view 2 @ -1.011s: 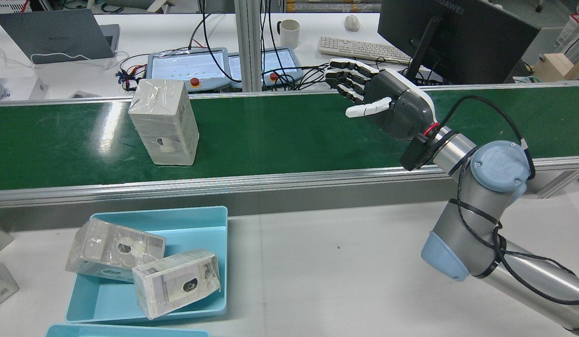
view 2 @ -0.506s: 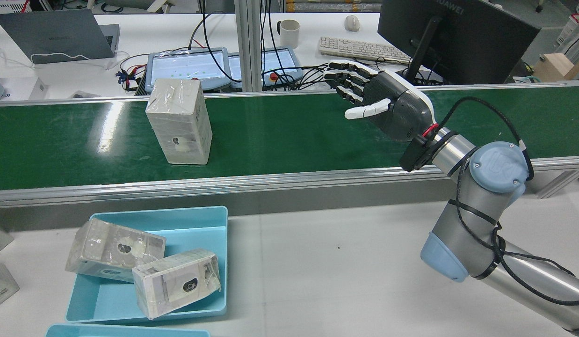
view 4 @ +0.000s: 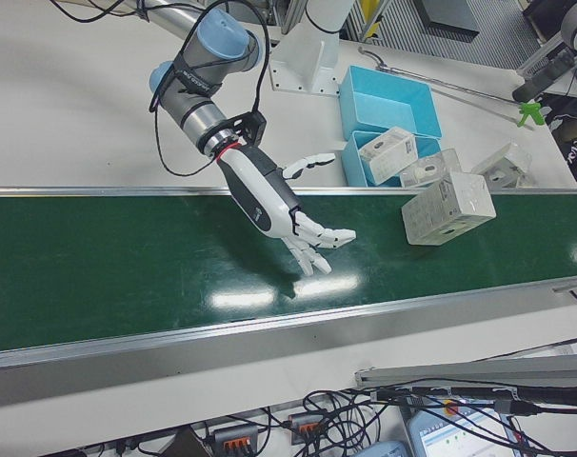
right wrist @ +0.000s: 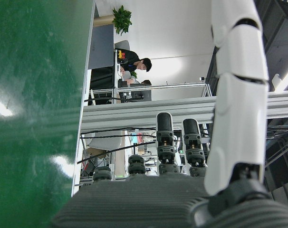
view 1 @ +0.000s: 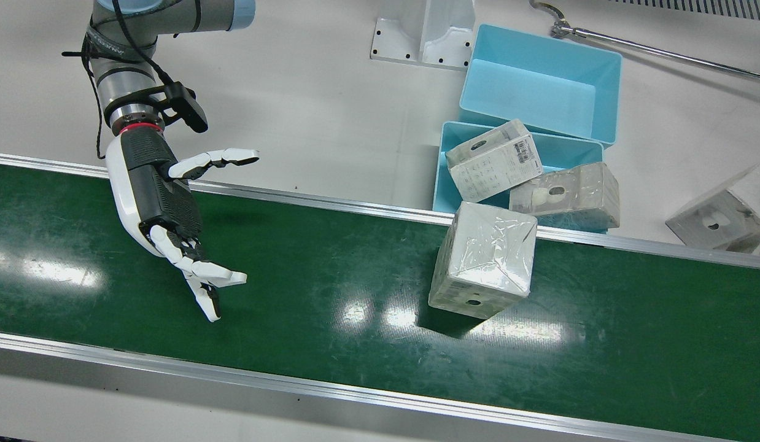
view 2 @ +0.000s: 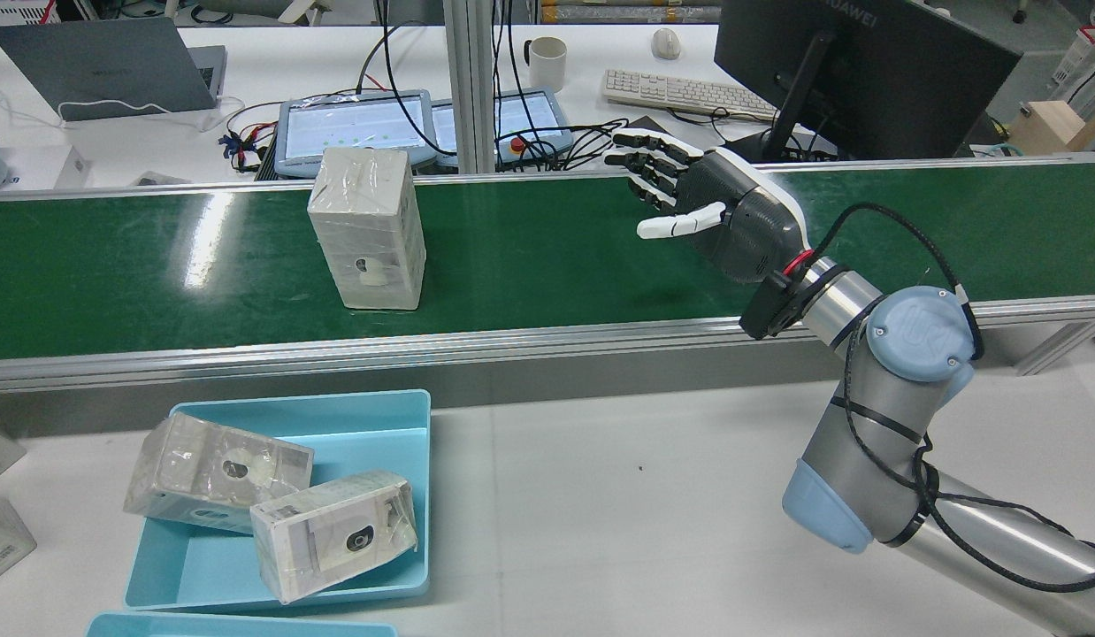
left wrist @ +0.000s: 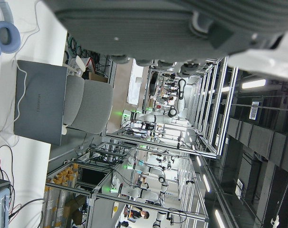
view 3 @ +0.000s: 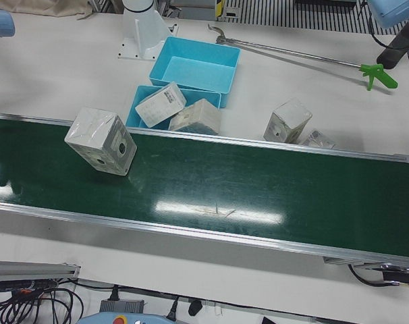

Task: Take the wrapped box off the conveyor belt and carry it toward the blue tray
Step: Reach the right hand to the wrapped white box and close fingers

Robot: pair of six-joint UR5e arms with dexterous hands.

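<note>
Front view first: my right hand point(view 1: 165, 209) hangs over the conveyor belt point(view 1: 331, 362) with fingers spread and nothing in it, palm turned along the belt. The wrapped box point(view 1: 483, 261) stands on the belt near its tray-side edge, well apart from my hand. Just past that edge sits the blue tray point(view 1: 444, 178) with two wrapped boxes already propped in it, and a second blue tray point(view 1: 604, 67) empty behind it.

Rear view: over the last second the box point(view 2: 368, 227) has ridden along the belt toward my hand point(view 2: 724, 212), and my hand has shifted a little toward it and lower. The gap is closing from both sides, so I judge the catch is near, but there is no contact yet.

Left-front view: the box point(view 3: 101, 141) shows alone on the belt, upright and slightly turned, its round cut-out facing the camera. My left hand does not appear here.

Right-front view: my open hand point(view 4: 274, 205) waits above mid-belt, the box point(view 4: 447, 208) coming from the tray end.

Left hand view: only the underside of my left hand point(left wrist: 182, 23) against the room; I cannot tell whether it is spread or curled.

Right hand view: my fingers point(right wrist: 239, 95) extended, enclosing nothing.
</note>
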